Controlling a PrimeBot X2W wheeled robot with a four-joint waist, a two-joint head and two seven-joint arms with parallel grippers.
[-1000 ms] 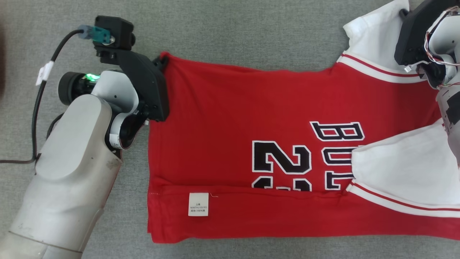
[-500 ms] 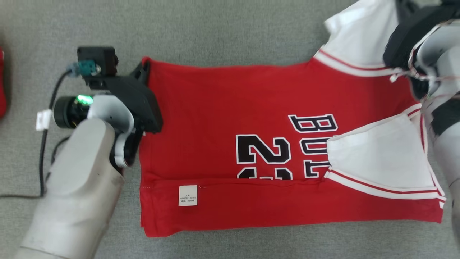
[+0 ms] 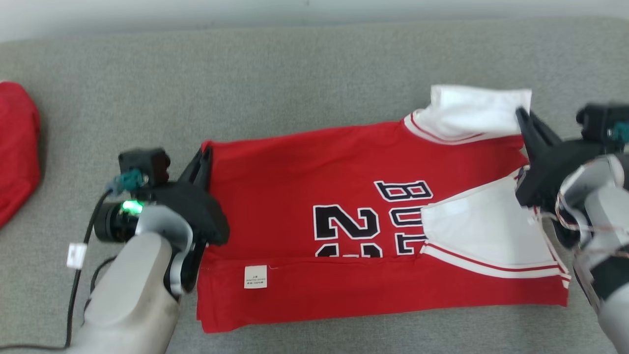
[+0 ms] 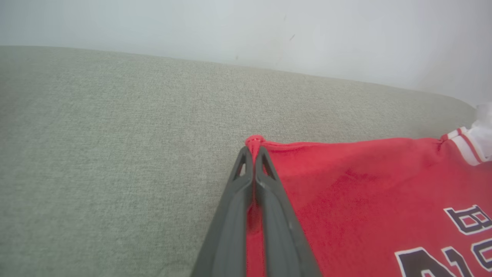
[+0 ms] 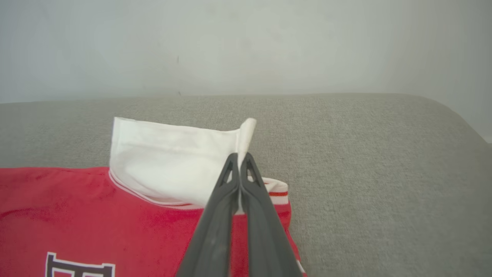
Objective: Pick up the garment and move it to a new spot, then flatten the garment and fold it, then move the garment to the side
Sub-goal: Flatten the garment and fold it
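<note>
The garment [image 3: 314,177] is a red jersey with white sleeves and black lettering, lying on the grey cushion with its near edge folded over. My left gripper [image 3: 205,153] is shut on the jersey's far left hem corner [image 4: 253,141]. At the far right, my right gripper [image 3: 522,117] is shut on the edge of the white sleeve [image 5: 169,157], whose corner pokes up past the fingertips [image 5: 231,161]. A white care label [image 3: 255,277] shows on the folded near strip.
Another red piece of cloth [image 3: 17,147] lies at the far left of the cushion. A pale wall [image 3: 196,12] runs behind the cushion's far edge. Bare grey cushion [image 3: 295,83] stretches beyond the jersey. A black cable [image 3: 78,290] trails from my left wrist.
The head camera has tilted, bringing the wall and the cushion's far edge into view. Both grippers keep their grip, and the jersey's far edge has come toward me.
</note>
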